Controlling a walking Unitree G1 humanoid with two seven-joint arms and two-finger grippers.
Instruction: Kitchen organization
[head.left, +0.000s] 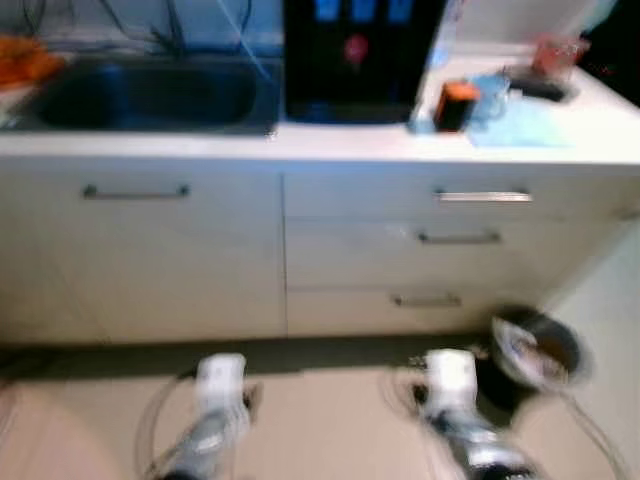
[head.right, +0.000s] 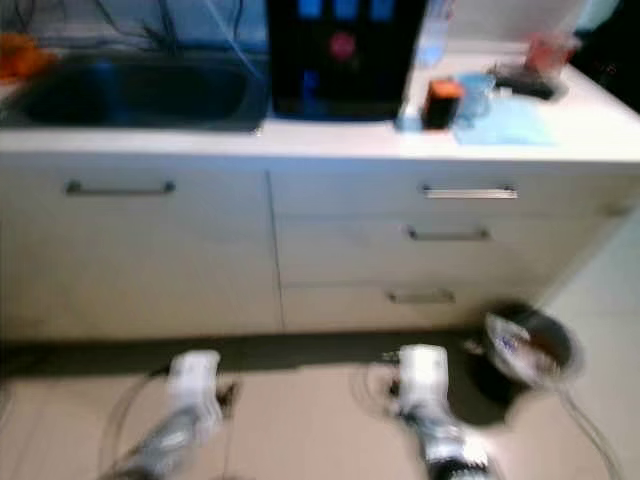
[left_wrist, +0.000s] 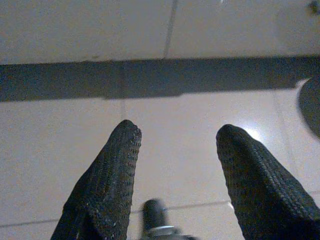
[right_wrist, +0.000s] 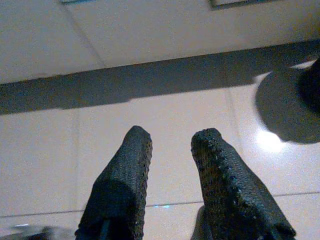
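Both arms hang low over the tiled floor (left_wrist: 60, 145) before the kitchen desk (head.left: 340, 142). The left hand (left_wrist: 175, 145) is spread and empty — the right hand (right_wrist: 171, 145) is parted a little, holding nothing.

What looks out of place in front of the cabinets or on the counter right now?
A small black bin sits on the floor by the right end of the drawers, upright with its bag's contents showing. On the counter, a blue cloth lies with loose items around it. The blur hides finer detail. Both grippers hang empty, fingers apart.
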